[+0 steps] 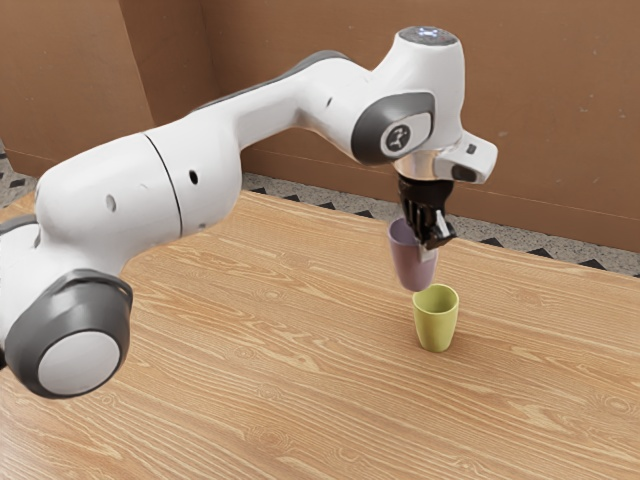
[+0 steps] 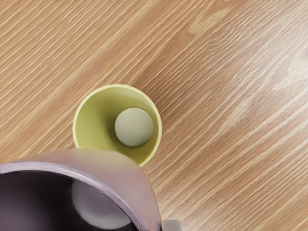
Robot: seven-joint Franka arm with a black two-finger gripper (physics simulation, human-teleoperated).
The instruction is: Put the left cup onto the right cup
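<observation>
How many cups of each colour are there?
purple cup: 1
green cup: 1
Total: 2 cups

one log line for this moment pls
phase: carry | hand: shut on purple cup, in the air | green cup: upright on table, below purple cup, offset | stacked: not yet
</observation>
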